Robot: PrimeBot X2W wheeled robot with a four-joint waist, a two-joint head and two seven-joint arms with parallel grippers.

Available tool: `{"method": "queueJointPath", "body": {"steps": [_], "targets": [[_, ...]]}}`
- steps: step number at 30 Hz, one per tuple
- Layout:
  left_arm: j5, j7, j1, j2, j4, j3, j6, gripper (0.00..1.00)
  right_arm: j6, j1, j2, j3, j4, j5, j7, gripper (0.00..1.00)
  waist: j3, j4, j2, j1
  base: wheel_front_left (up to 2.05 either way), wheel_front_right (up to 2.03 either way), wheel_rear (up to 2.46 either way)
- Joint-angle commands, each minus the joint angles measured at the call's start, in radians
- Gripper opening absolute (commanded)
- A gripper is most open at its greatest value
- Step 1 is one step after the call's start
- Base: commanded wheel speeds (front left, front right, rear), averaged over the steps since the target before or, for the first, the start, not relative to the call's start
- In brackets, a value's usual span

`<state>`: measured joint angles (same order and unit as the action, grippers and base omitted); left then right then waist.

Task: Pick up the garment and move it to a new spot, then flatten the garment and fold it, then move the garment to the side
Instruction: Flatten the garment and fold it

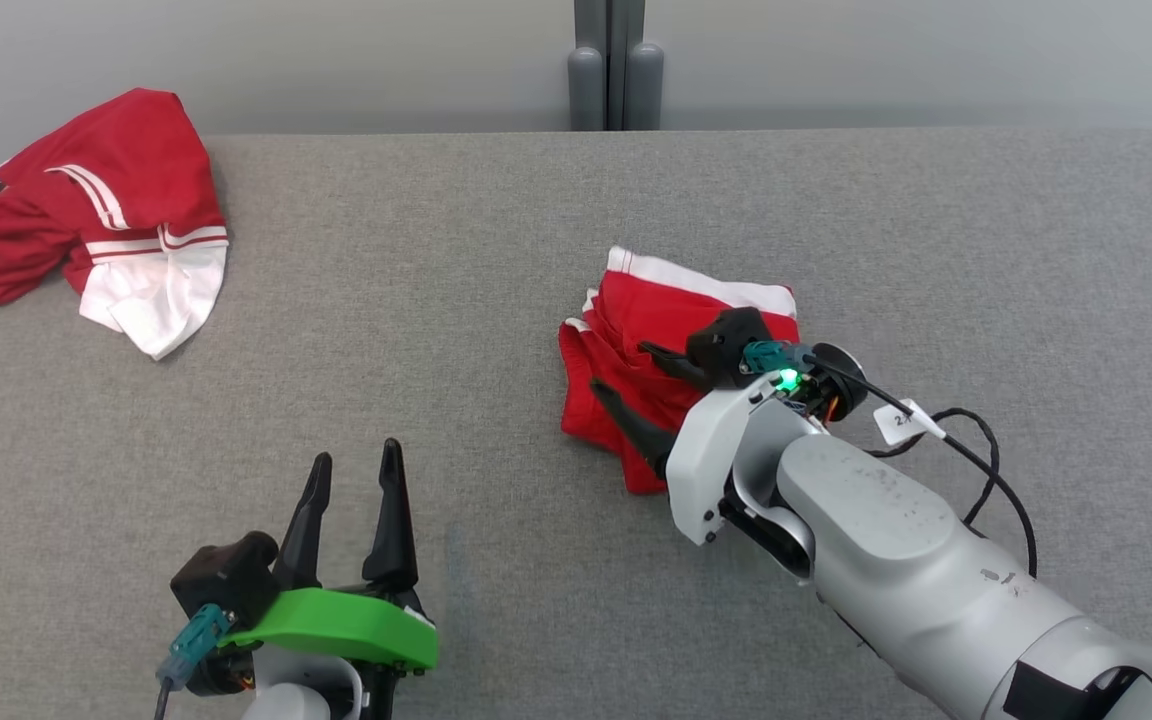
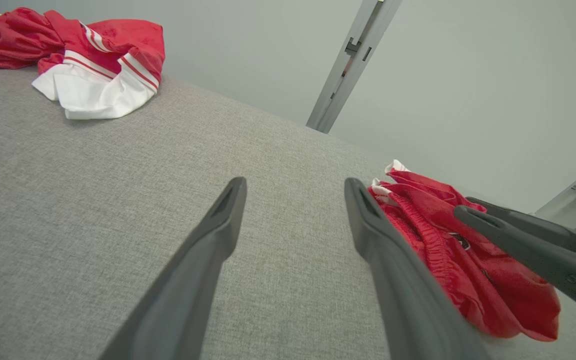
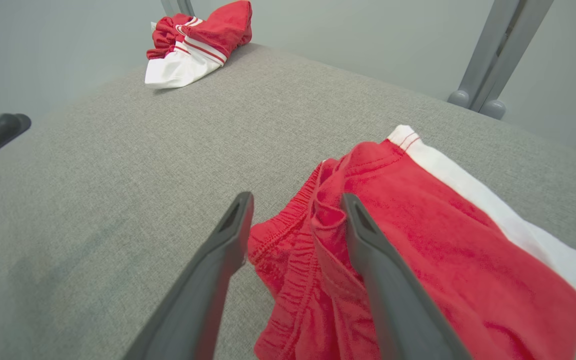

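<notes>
**Right gripper (image 1: 621, 365) spread over the garment (image 1: 681, 320)**

My right forearm (image 1: 866, 510) hid the garment's near corner in the head view. What I could see was folded red cloth with a white band and a gathered elastic edge, right of centre on the grey woven table (image 1: 496, 250). The long dark fingers stood apart astride that elastic edge, clamping nothing. The left gripper (image 1: 356, 452) was wide apart and empty. A second garment (image 1: 96, 220) — crumpled, red and white — lay at the far left corner.
</notes>
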<state>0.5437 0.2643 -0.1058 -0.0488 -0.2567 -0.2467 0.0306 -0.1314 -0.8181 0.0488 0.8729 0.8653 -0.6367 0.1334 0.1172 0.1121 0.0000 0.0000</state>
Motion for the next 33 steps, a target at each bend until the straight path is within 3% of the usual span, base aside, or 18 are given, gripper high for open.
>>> {"method": "queueJointPath", "body": {"steps": [1, 10, 23, 24, 25, 27, 30, 33], "targets": [[-0.001, 0.000, 0.004, -0.003, -0.001, -0.001, -0.002, 1.00, 0.001, 0.020, 0.004, 0.007, -0.003, -0.007, 0.010, 1.00, -0.003, -0.004, 0.0000, 0.0000, 0.00, 0.00, 0.00], [-0.002, 0.000, 0.017, -0.003, -0.002, -0.007, -0.005, 1.00, 0.001, 0.019, 0.003, -0.013, -0.024, -0.006, 0.084, 1.00, -0.015, -0.031, 0.0000, 0.0000, 0.00, 0.00, 0.00], [-0.003, 0.000, 0.002, -0.003, 0.006, -0.015, -0.001, 1.00, 0.001, -0.050, 0.029, -0.237, 0.081, 0.155, 0.131, 1.00, 0.007, -0.037, 0.0000, 0.0000, 0.00, 0.00, 0.00], [-0.003, 0.000, -0.001, -0.003, 0.007, -0.017, 0.000, 1.00, 0.001, -0.056, 0.038, -0.242, 0.092, 0.174, 0.132, 0.89, 0.011, -0.033, 0.0000, 0.0000, 0.00, 0.00, 0.00], [-0.003, 0.000, -0.006, -0.003, 0.006, -0.020, 0.001, 1.00, 0.001, -0.063, 0.046, -0.247, 0.106, 0.193, 0.132, 0.50, 0.016, -0.027, 0.0000, 0.0000, 0.00, 0.00, 0.00], [-0.001, 0.000, -0.013, -0.003, 0.004, -0.024, 0.002, 1.00, 0.001, -0.068, 0.053, -0.251, 0.133, 0.214, 0.132, 0.20, 0.026, -0.016, 0.0000, 0.0000, 0.00, 0.00, 0.00], [0.000, 0.000, -0.025, -0.003, 0.001, -0.027, 0.002, 1.00, 0.001, -0.079, 0.068, -0.233, 0.170, 0.229, 0.128, 0.00, 0.039, 0.001, 0.0000, 0.0000, 0.00, 0.00, 0.00], [0.001, 0.000, -0.033, -0.003, -0.003, -0.025, 0.004, 1.00, 0.001, -0.076, 0.079, -0.184, 0.196, 0.225, 0.110, 0.00, 0.052, 0.019, 0.0000, 0.0000, 0.00, 0.00, 0.00]]}}
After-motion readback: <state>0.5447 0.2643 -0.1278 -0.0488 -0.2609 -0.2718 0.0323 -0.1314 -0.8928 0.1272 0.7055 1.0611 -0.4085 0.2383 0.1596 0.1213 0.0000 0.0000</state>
